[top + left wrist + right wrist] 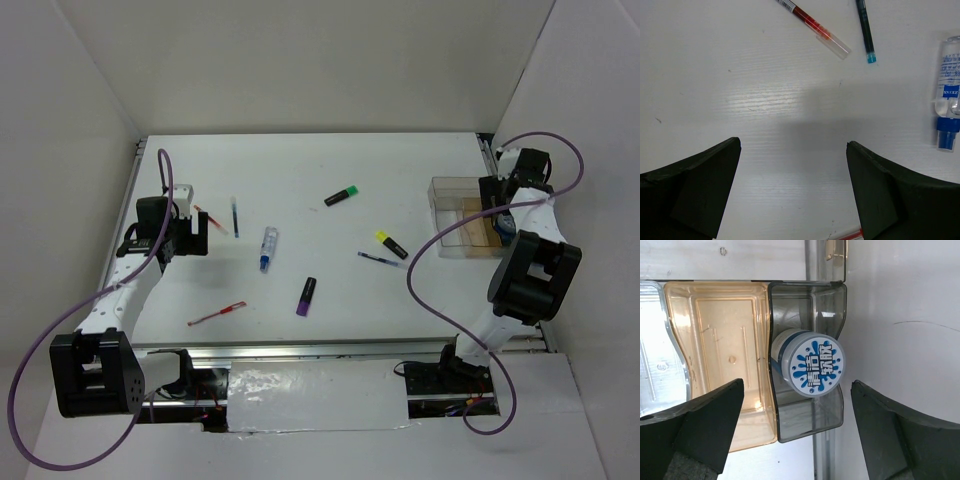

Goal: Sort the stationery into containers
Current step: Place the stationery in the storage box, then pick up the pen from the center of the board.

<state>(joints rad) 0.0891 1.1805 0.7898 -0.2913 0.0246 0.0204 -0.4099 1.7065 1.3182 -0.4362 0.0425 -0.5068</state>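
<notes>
Left gripper (792,145): I see it fully open, nothing between the jaws, over bare table (300,160) near the left edge.
Right gripper (797,385): jaws spread wide, gripping nothing; it hangs over the containers (455,190) at the right edge.
Jar of cleaning gel: inside the grey box (805,295), printed face toward the camera, apart from both fingers (705,420).
Boxes: the grey box stands just beside an amber box (722,330), then comes a clear box (655,340).
Open room: the middle is free enough; green highlighter (342,196), yellow highlighter (391,244), purple highlighter (307,296) and white-blue tube (268,248) lie well apart.
Near edge: one red pen (217,314) lies toward the near left corner.
Views: in the top view the right arm (530,270) partly hides the jar; the right wrist view shows it clearly. The left wrist view shows a second red pen (812,22) and a blue pen (865,30) ahead of the gripper.
</notes>
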